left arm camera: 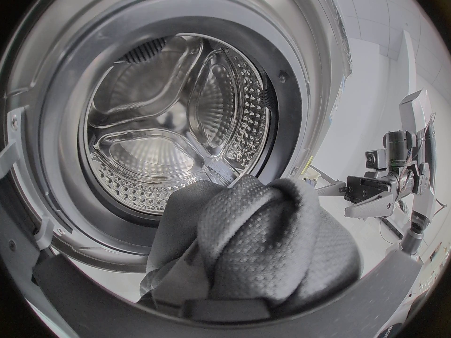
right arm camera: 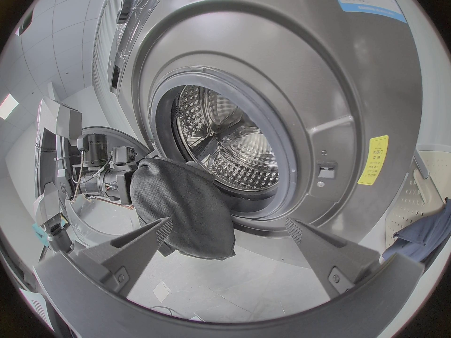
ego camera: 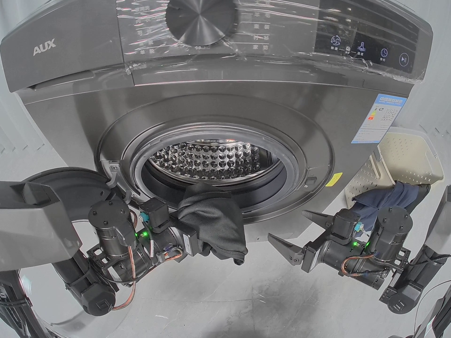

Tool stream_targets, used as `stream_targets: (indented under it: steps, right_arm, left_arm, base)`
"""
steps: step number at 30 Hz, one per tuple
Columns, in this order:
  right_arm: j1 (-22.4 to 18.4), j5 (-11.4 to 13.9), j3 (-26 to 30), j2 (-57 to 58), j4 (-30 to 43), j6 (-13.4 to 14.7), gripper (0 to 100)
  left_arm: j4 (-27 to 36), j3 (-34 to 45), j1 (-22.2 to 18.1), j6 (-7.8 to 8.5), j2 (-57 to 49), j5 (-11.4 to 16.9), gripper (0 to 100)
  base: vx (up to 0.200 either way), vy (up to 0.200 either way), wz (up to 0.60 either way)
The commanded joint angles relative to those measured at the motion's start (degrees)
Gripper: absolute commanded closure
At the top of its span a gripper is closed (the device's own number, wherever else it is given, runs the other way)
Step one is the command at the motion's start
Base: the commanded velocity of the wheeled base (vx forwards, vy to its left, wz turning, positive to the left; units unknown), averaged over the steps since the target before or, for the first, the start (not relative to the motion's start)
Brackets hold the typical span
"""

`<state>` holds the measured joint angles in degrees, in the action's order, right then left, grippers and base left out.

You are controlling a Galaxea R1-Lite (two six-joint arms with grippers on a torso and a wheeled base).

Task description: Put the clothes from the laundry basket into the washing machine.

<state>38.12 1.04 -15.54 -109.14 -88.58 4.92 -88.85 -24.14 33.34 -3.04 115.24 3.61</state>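
left gripper (ego camera: 190, 240) clamps the dark garment (ego camera: 213, 221), bunched at 6 o'clock of the drum (ego camera: 211, 158) mouth, likely to clear the lip going in | right gripper (ego camera: 286, 225) empty, jaws wide, at 4 o'clock, handy to the basket (ego camera: 413, 158) | blue cloth (ego camera: 394, 198) hangs over its rim

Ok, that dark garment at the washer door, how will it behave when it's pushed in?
Probably floppy: the dark garment drapes in soft folds where it is held. Its textured knit looks grippy, so it seems unlikely to slip. The hanging end sags below the door rim, so it may catch there.
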Motion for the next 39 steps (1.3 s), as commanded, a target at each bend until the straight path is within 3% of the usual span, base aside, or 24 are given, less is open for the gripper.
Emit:
stream_targets:
  steps: [1,10,15,17,22,27,30,34,39]
  right_arm:
    - [0.02,0.02,-0.1,-0.19,-0.1,0.0,0]
    - [0.9,0.02,-0.01,-0.19,-0.1,0.0,0]
    - [4.24,-0.33,0.07,0.07,-0.1,0.26,0]
    - [4.95,-0.95,0.07,0.07,-0.1,0.35,0]
    - [5.03,-0.86,0.43,0.07,-0.1,0.35,0]
    - [5.65,-0.86,0.78,0.33,-0.1,0.35,0]
    - [5.83,-0.86,1.04,0.69,-0.1,0.26,0]
    - [6.26,-0.86,2.45,1.39,-0.02,0.08,0]
    - [6.53,-0.86,2.54,1.39,-0.02,0.0,0]
  left_arm:
    - [-0.01,-0.03,0.06,-0.04,0.25,0.0,100]
    - [-0.01,-0.21,-0.03,-0.13,0.25,0.08,100]
    - [-0.01,-0.03,0.23,-0.04,0.25,0.0,100]
    - [0.25,-0.21,1.38,-0.92,0.87,0.0,100]
    - [0.25,-3.11,3.13,-0.92,5.44,-1.59,100]
    - [0.25,-12.86,2.34,-1.18,11.68,-2.03,100]
    - [0.34,-17.61,1.64,-1.53,14.49,-4.4,100]
    - [0.34,-22.71,0.94,-1.62,17.74,-5.28,100]
    - [0.6,-30.62,0.15,-2.77,21.43,-5.72,100]
  base:
    - [0.0,0.0,0.0]
    - [0.067,0.0,0.0]
    - [0.0,0.0,0.0]
    - [0.0,0.0,0.0]
    - [0.0,0.0,0.0]
    - [0.0,0.0,0.0]
    - [0.0,0.0,0.0]
    - [0.0,0.0,0.0]
    - [0.0,0.0,0.0]
